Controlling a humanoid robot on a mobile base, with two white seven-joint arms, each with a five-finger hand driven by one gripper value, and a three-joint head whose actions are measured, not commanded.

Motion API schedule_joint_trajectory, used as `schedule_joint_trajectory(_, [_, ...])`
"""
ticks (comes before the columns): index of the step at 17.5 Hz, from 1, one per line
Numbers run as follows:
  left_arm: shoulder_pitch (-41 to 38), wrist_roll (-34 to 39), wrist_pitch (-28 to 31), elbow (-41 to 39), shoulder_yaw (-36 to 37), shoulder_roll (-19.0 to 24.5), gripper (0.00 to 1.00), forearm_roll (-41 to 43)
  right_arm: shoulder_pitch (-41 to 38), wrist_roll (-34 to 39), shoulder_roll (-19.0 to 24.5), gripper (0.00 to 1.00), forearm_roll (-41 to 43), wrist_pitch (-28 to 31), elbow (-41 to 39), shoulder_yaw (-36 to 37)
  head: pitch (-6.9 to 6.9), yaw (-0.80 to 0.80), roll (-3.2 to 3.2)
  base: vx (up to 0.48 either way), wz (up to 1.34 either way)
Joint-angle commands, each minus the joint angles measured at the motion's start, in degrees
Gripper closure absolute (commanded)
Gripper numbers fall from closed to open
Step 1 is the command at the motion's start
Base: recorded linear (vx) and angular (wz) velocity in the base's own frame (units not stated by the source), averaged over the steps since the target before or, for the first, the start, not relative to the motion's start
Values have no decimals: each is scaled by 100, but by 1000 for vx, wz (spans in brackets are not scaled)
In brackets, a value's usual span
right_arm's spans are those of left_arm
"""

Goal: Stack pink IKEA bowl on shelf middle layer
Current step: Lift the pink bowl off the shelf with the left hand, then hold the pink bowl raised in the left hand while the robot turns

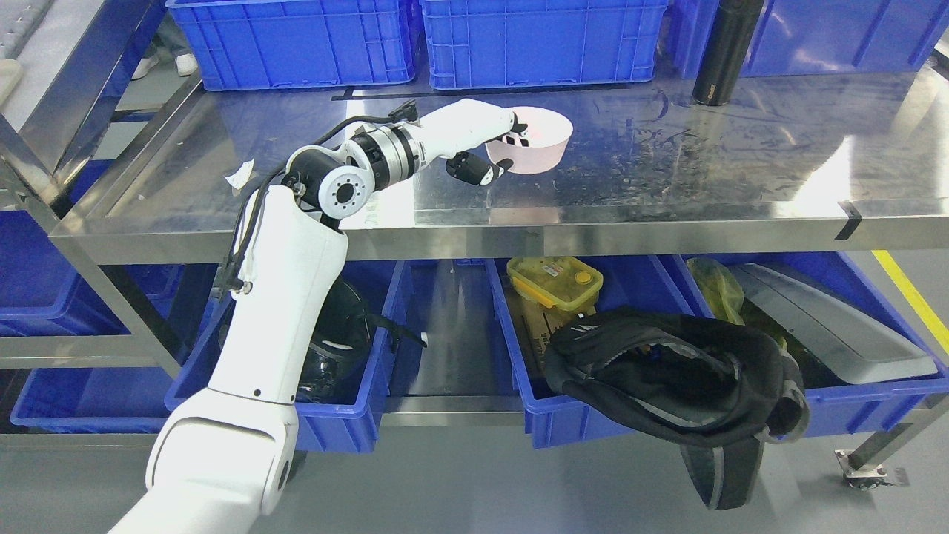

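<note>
- Head view looks down on a steel shelf (667, 185) whose middle layer carries a pink bowl (545, 141), upright, a little right of the layer's centre line.
- Coming in from the lower left, the left arm (274, 319) bends at the elbow and reaches across the layer to the bowl.
- At the bowl's left rim, the left hand (485, 141) has its white fingers (511, 130) hooked over the edge and into the bowl, while the dark-tipped thumb (474, 169) presses against the outer wall; the hand is closed around the rim in a pinch.
- Whether the bowl's base touches the steel or is slightly lifted cannot be told.
- Behind the bowl, blue crates (415, 37) line the back of the layer, and a black bottle (723, 52) stands upright to the right, well apart from the bowl.
- A small scrap of white paper (241, 176) lies on the steel to the left of the arm's elbow.
- On the lower layer, blue bins (608, 400) hold a yellow lidded box (556, 282), a black bag (667, 371) draped over a bin's front edge, and a grey panel (830, 326) at the right.
- No right arm shows.
</note>
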State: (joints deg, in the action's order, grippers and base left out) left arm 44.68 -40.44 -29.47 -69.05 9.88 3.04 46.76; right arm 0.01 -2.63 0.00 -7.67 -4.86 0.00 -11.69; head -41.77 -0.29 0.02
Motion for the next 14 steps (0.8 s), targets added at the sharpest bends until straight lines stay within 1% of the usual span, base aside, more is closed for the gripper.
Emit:
schedule_joint_trajectory(1, [-398, -7, -1347, -1093, -1751, -102, 99, -929, -89, -1, -100, 0, 2, 2, -100, 0, 0, 0, 0, 0, 0])
schedule_joint_trajectory(2, [-468, -7, -1553, -1093, -1831, -85, 99, -1106, -89, -1, -100, 0, 2, 2, -100, 0, 0, 0, 0, 10, 23])
schedule_joint_trajectory(5, [-810, -7, -1553, -1102, -1998, -67, 99, -1353, -89, -1, -100, 0, 2, 2, -100, 0, 0, 0, 0, 3, 8])
schedule_joint_trajectory(7, [-1336, -16, -1553, -1198, -1999, -67, 99, -1467, -89, -1, -100, 0, 2, 2, -100, 0, 0, 0, 0, 0, 18])
schedule_joint_trajectory(9, [-1610, -16, -1553, -1269, -1990, -67, 99, -1581, -89, -1, -100, 0, -7, 2, -100, 0, 0, 0, 0, -6, 117])
schedule_joint_trajectory(11, [-1795, -138, -1553, -1313, -1920, -58, 99, -1810, -89, -1, -100, 0, 2, 2, -100, 0, 0, 0, 0, -15, 287])
schedule_joint_trajectory(14, [-1875, -236, -1553, -1322, -1718, -58, 99, -1924, -89, -1, -100, 0, 2, 2, -100, 0, 0, 0, 0, -24, 553])
